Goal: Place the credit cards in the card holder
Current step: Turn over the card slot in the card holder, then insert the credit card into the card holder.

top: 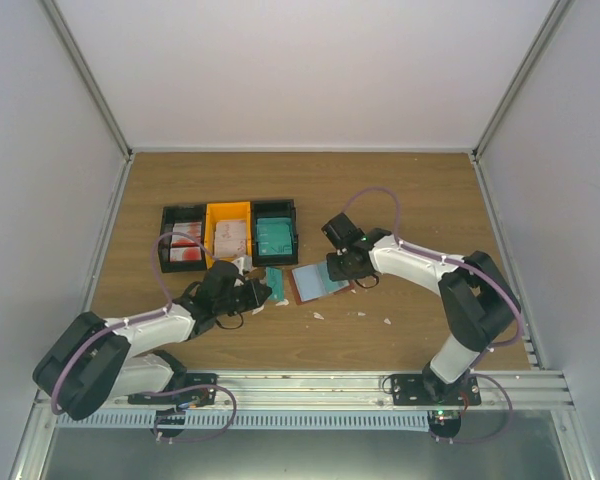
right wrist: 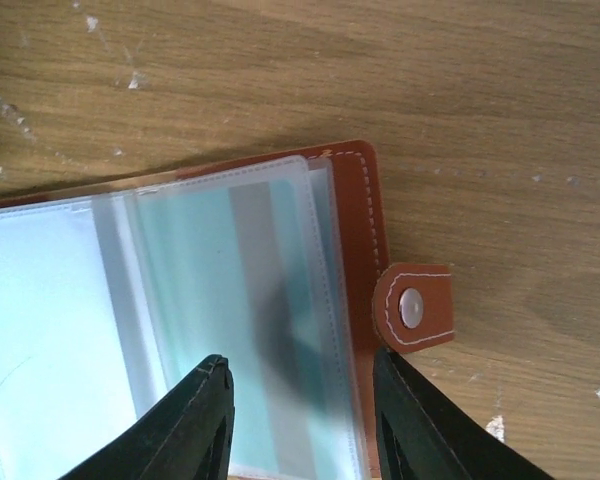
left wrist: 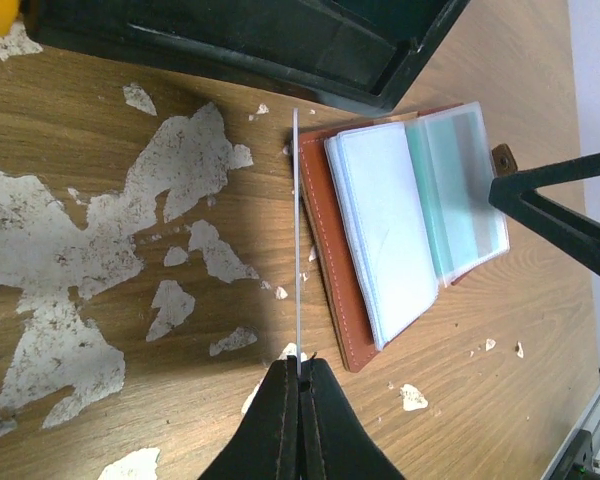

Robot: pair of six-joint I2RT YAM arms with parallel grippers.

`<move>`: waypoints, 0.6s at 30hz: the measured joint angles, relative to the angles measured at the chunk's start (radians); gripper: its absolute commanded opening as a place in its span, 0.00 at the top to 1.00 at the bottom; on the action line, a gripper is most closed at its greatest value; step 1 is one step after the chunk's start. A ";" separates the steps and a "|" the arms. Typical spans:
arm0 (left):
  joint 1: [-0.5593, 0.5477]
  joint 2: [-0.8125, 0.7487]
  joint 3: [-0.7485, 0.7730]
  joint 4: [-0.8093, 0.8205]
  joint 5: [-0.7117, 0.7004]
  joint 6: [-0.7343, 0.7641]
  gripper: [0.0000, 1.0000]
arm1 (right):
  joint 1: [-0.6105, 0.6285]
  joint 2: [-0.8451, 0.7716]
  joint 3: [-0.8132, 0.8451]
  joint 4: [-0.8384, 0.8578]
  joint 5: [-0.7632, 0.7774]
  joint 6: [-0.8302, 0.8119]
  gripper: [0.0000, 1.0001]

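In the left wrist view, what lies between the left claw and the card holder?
A narrow strip of bare table. The left wrist view shows it: the left claw grips a card edge-on, beside the card holder.

One card holder (left wrist: 345,290), three joined bins (top: 230,206), two teal cards (top: 276,284) (right wrist: 280,300) outside them.

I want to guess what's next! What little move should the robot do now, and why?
Probably the left gripper should slide its credit card sideways toward the open card holder: the card stands on edge beside it, not yet inside, and the right gripper is open above the pockets.
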State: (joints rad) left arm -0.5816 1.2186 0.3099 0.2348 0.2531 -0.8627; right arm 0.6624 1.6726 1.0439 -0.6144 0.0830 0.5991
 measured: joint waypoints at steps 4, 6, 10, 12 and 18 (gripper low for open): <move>0.000 -0.018 0.000 -0.016 0.000 0.002 1.00 | -0.001 0.000 -0.001 -0.001 0.041 -0.002 0.53; 0.000 -0.031 0.000 -0.024 0.000 0.003 1.00 | -0.001 -0.003 -0.002 0.000 0.058 -0.008 0.48; 0.000 -0.076 0.005 -0.040 0.003 0.010 1.00 | -0.005 -0.046 -0.042 0.024 0.062 -0.027 0.42; 0.000 -0.095 0.014 -0.041 0.012 0.011 1.00 | -0.014 -0.080 -0.077 0.056 0.037 -0.034 0.41; 0.000 -0.107 0.037 0.004 0.064 -0.005 1.00 | -0.066 -0.150 -0.217 0.159 -0.072 -0.042 0.48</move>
State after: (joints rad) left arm -0.5816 1.1114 0.3466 0.2390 0.3172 -0.8680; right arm 0.5964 1.5230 0.8265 -0.4549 0.0109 0.5575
